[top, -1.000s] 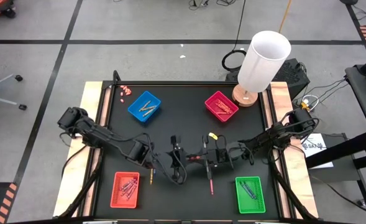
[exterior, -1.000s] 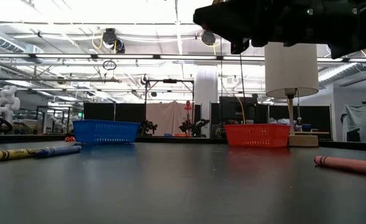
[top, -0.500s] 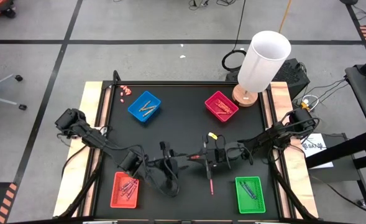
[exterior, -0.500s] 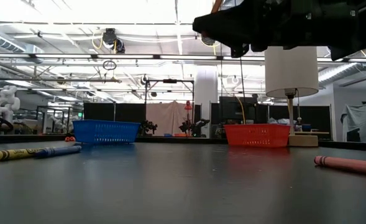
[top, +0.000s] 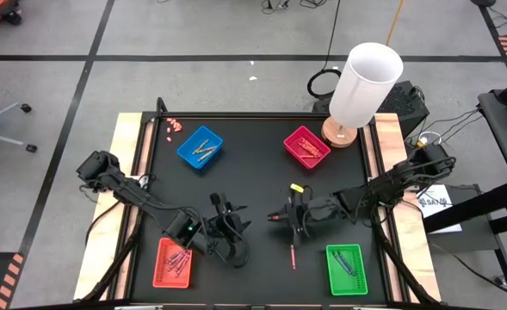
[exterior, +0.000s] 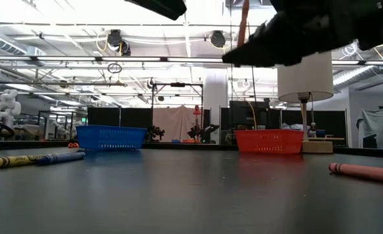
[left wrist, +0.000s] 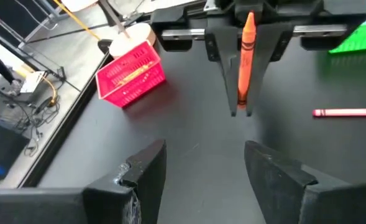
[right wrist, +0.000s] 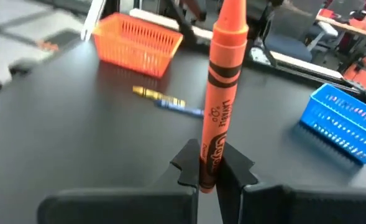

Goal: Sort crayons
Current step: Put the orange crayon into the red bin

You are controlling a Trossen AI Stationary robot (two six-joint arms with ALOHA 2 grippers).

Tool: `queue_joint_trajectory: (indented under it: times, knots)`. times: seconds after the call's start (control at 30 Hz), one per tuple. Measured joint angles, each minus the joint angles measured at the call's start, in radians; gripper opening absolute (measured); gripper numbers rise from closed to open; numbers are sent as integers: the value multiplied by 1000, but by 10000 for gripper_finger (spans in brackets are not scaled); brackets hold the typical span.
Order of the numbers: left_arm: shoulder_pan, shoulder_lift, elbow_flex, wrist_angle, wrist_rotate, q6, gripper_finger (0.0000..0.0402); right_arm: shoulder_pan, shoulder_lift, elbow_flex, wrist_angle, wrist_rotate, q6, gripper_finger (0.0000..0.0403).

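Left claw (top: 221, 226) has been pulled back from the worktop centre toward the red tray (top: 173, 262) and opened wide; nothing is held in it. The orange crayon (right wrist: 220, 93) has been left with the right claw (top: 281, 216), which is clamped shut on its lower end, crayon upright, above the worktop (top: 253, 172) centre.

Relative to the red tray:
- yellow crayon (exterior: 12, 160) and blue crayon (exterior: 60, 156) seen end to end on the worktop just beside it, toward the centre
- pink crayon (top: 293, 256) lying across the worktop, just short of the green tray (top: 349, 269)
- blue tray (top: 200, 147) directly behind, crayons inside
- magenta tray (top: 306, 146) at the far diagonal, crayons inside
- red tray itself holds several crayons
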Motion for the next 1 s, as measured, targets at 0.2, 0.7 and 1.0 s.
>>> queue_joint_trajectory:
  times: [0.2, 0.7, 1.0]
  knots:
    - [10, 3, 0, 5, 0, 1, 214, 11, 0, 0, -124, -2, -146, 11]
    - [44, 6, -66, 50, 1, 1, 214, 102, -1, 0, -151, 132, -510, 11]
    - [57, 6, -66, 69, 4, 2, 214, 119, -1, 0, -150, 132, -571, 11]
